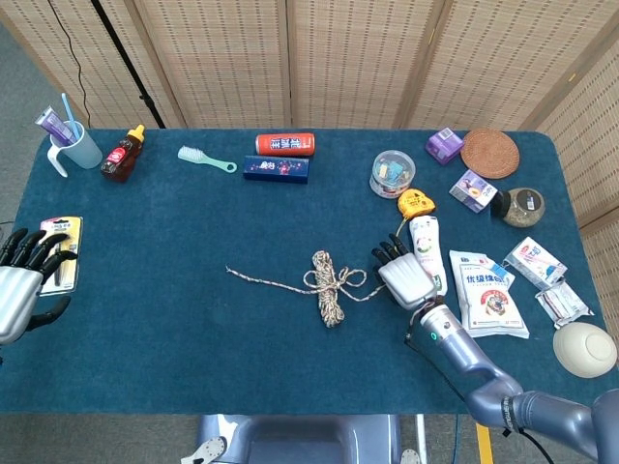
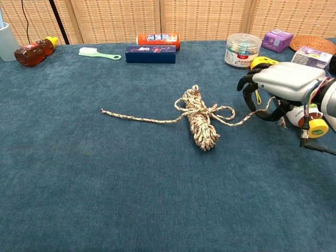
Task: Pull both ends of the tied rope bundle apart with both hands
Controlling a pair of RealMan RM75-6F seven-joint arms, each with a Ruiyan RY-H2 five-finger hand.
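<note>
The tied rope bundle [image 1: 331,290] [image 2: 202,123] lies mid-table, knotted across its middle with a small loop on its right. Its left end [image 1: 259,281] [image 2: 136,117] trails loose across the blue cloth. The right end rises off the cloth into my right hand [image 1: 404,278] [image 2: 281,86], whose curled fingers grip it just right of the bundle. My left hand [image 1: 21,285] hovers at the table's far left edge with fingers spread, holding nothing and far from the rope. It appears only in the head view.
A razor pack [image 1: 60,253] lies beside my left hand. A white tube [image 1: 426,249], yellow tape measure [image 1: 416,204] and pouch [image 1: 487,293] crowd my right hand. At the back stand a clear tub [image 2: 242,50], blue box [image 2: 150,54], orange can [image 2: 157,38] and brush [image 2: 100,52].
</note>
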